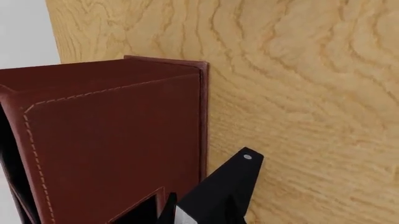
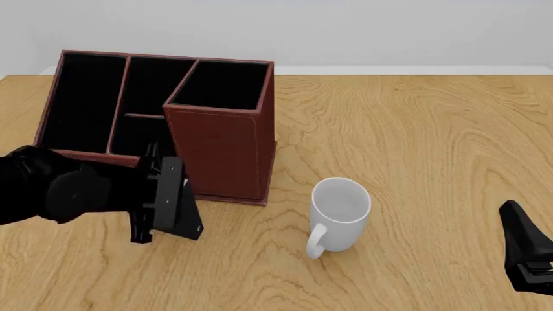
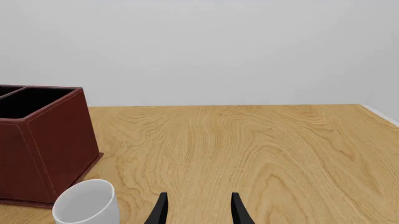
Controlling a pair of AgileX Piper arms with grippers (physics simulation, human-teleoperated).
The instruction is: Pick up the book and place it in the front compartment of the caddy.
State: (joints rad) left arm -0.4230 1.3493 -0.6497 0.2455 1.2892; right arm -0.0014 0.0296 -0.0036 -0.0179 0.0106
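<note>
Left gripper (image 2: 168,206): clamped on the book (image 2: 173,201), at the caddy's (image 2: 220,146) 7 o'clock.
Right gripper (image 3: 197,210): jaws apart, empty.
Mug (image 2: 337,214): caddy's 4 o'clock.

We count one caddy (image 2: 220,146), reddish-brown with black-lined compartments; in the front view we can make out four openings: one in the tall section and three in the lower part behind it. We count one white mug (image 2: 338,214), standing right of the left pincer (image 2: 168,201) and left of the right pincer (image 2: 527,249). We count one book (image 2: 177,206), black, held at the left pincer. That makes two pincers in all, and one wooden table (image 2: 415,129) under everything.
</note>
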